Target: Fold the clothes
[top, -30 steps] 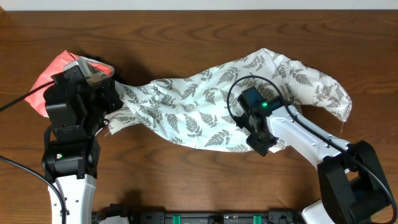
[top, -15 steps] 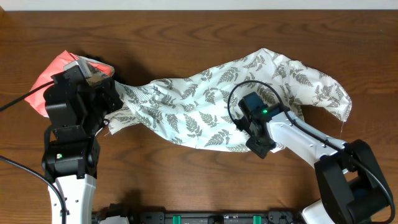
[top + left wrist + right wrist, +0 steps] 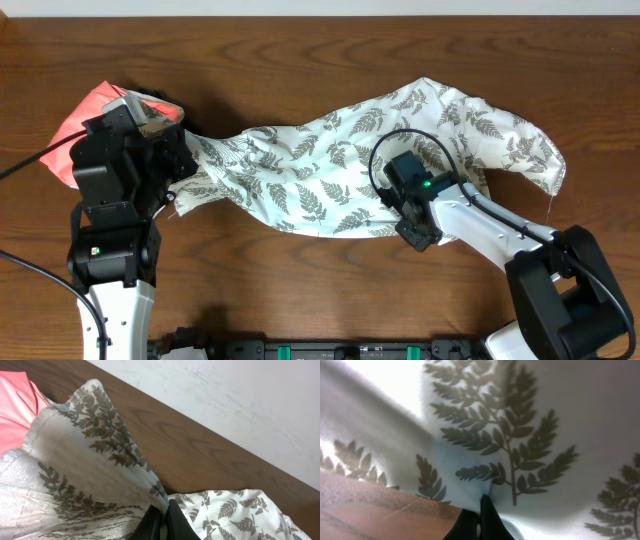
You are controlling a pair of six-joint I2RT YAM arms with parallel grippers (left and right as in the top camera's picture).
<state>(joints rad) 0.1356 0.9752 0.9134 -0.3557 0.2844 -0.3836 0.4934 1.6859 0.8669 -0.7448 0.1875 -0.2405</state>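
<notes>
From overhead, I see the dress (image 3: 310, 180) stretched across the middle of the worktop (image 3: 300, 290), with its narrow end at the left arm (image 3: 115, 175) and its wide end far to the right. That narrow end meets the left jaws just beside the coral garment (image 3: 85, 115). The right arm (image 3: 480, 225) reaches in over the near hem, and its jaws sit on the cloth there. In the left wrist view, the two dark fingertips (image 3: 150, 522) are pressed together, gripping a bunched ridge of fern-print fabric that rises from between them. In the right wrist view, the fingertips (image 3: 492, 527) are pinched tight on the hem's edge. The fabric fans upward from the pinch, and there is bare wood at lower left.
</notes>
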